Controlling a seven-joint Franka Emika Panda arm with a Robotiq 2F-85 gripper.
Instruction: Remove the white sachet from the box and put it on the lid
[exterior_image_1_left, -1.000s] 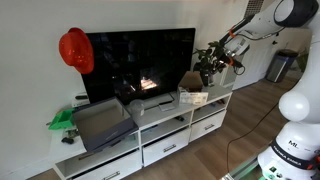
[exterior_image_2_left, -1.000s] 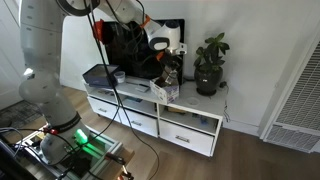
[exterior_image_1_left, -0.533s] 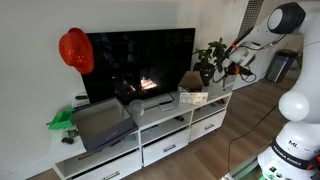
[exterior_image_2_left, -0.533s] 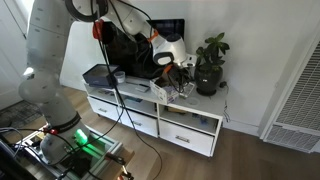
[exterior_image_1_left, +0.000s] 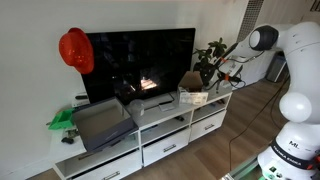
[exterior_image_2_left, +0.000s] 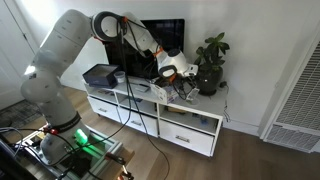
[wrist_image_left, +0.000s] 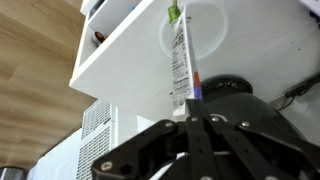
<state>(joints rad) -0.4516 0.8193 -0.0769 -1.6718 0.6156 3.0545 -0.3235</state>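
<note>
Plainly, the white sachet (wrist_image_left: 180, 55) juts out, pinched by the gripper (wrist_image_left: 189, 116)

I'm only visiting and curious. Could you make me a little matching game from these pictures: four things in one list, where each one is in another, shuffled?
Things:
1. white sachet
2. red helmet
3. potted plant
4. grey bin

Places:
A. at an upper corner of the TV
B. on the cabinet top, below the helmet
C. pinched in the gripper
D. at the cabinet's end, past the cardboard box

Pairs: 1-C, 2-A, 3-D, 4-B.
</note>
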